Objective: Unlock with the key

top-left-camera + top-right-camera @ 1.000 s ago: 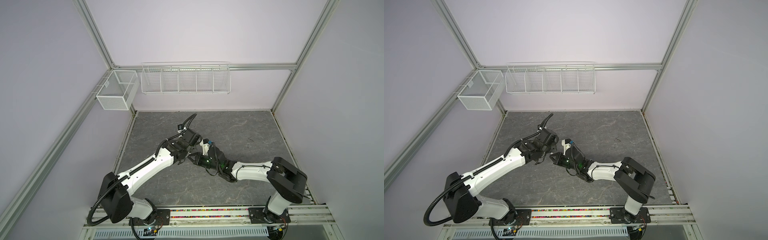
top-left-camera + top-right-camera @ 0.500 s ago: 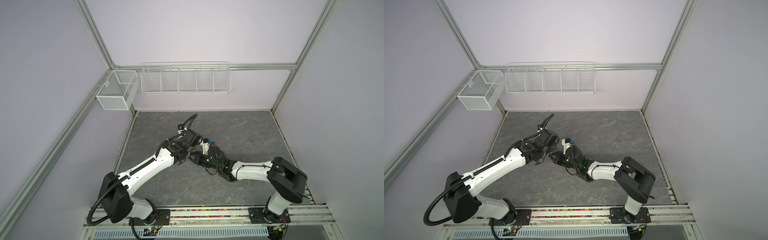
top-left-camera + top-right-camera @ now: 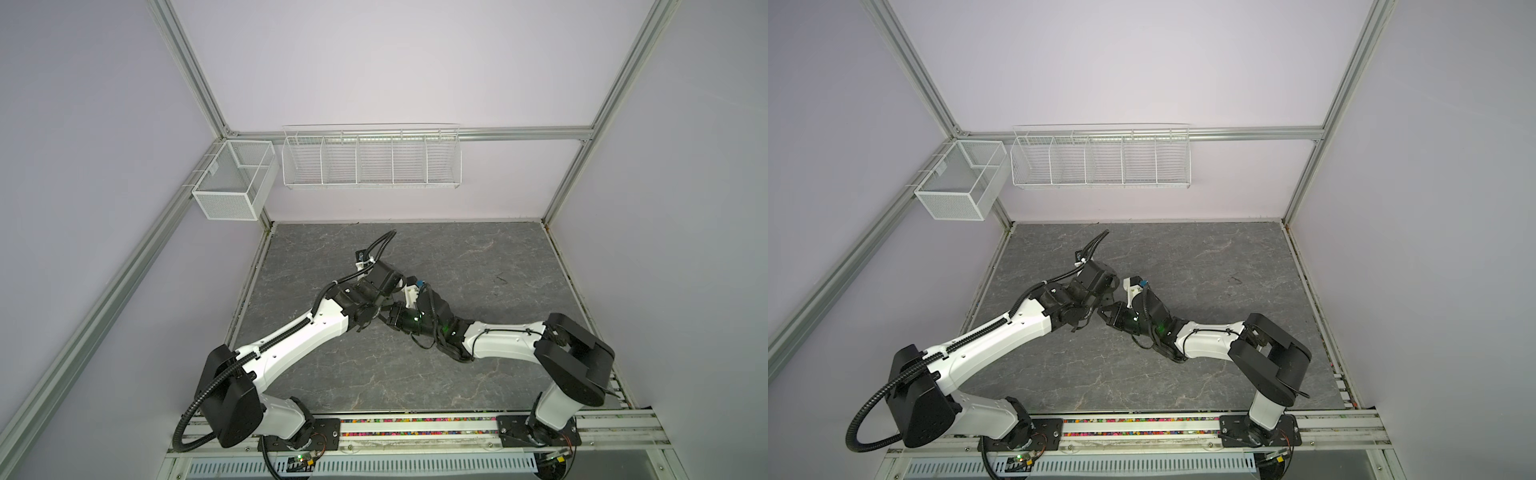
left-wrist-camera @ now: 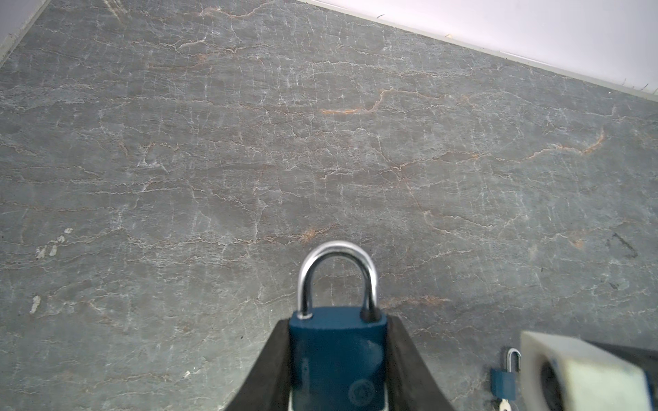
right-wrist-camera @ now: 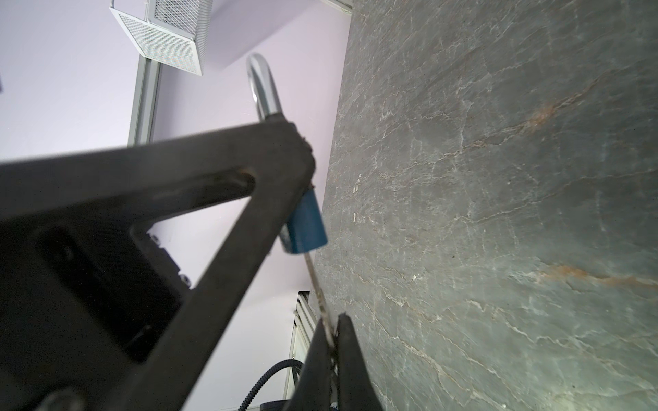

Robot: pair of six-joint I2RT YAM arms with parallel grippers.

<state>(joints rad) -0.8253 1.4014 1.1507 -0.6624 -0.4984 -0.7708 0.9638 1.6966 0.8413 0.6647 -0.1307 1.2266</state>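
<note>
You look at a grey, veined worktop [image 3: 478, 257] enclosed by pale lilac walls [image 3: 374, 62] and aluminium frame posts [image 3: 188, 62]. A white wire rack [image 3: 371, 166] with five compartments hangs on the back wall, with a white mesh box [image 3: 232, 187] just beside it.

Two padlocks [image 4: 337, 356] [image 4: 502, 383], two baskets [image 3: 226, 203] [image 3: 371, 174], one sure key [image 5: 318, 288]

The left arm [image 3: 291, 340] and right arm [image 3: 503, 343] are wearing glossy white shells between bulky black joint housings. A ribbed black hose [image 3: 189, 419] is running along the left arm, a thin black wire [image 3: 503, 331] is tracing the right arm's white link, and green lights [image 3: 445, 330] are glowing near its wrist. The fingers [image 4: 263, 373] of the left tool [image 4: 338, 320] are showing as matte black wedges.
</note>
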